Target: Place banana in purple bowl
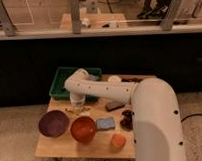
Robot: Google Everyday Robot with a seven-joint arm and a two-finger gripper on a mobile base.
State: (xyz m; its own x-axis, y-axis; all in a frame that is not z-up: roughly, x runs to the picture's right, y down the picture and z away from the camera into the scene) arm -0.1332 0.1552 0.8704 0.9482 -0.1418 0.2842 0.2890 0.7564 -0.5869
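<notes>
Gripper (pixel 77 105) over the wooden table (pixel 92 145), apparently above the banana (pixel 75 111); jaws unreadable.
</notes>
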